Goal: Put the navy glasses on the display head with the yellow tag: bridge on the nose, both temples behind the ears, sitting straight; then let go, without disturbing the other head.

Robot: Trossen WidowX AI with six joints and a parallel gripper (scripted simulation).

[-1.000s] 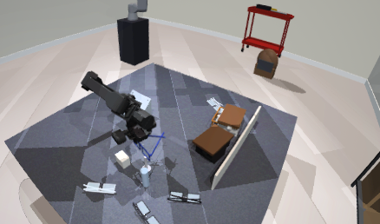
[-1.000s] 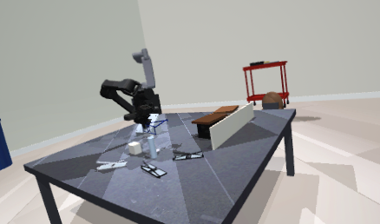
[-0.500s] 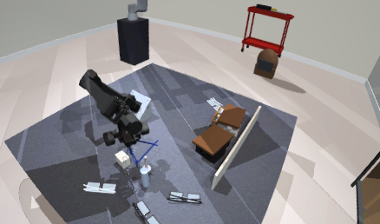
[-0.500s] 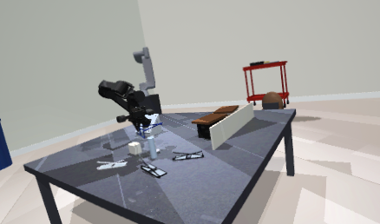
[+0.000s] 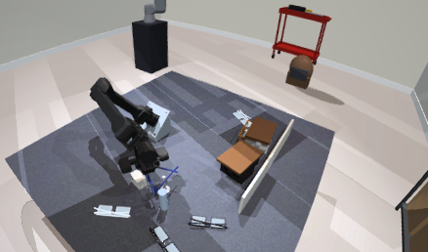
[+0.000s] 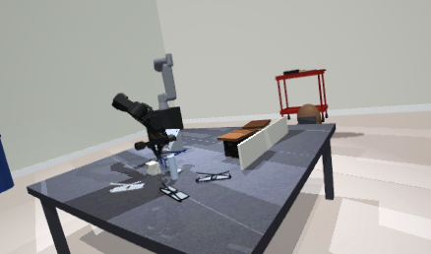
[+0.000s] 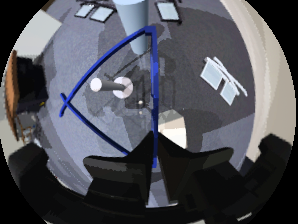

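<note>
The navy glasses (image 5: 174, 170) (image 6: 180, 152) (image 7: 155, 80) hang above the table in my gripper (image 7: 153, 133). The gripper is shut on one end of their front. In the wrist view the front runs straight up from the fingers, and the two temples reach left and cross near their tips. The glasses are over the area beside a pale blue cylinder (image 5: 163, 200) (image 6: 172, 167) (image 7: 134, 22) and a cream block (image 5: 138, 179) (image 6: 153, 168) (image 7: 174, 132), touching no head that I can see. I cannot make out either display head or the yellow tag.
White glasses (image 5: 112, 212) (image 6: 127, 187) (image 7: 229, 93) lie near the block. Two dark-framed pairs lie near the cylinder. Brown boards (image 5: 240, 157) (image 6: 238, 134) stand beside a long cream wall (image 5: 266, 169) (image 6: 264, 144). A tilted white panel stands behind the arm.
</note>
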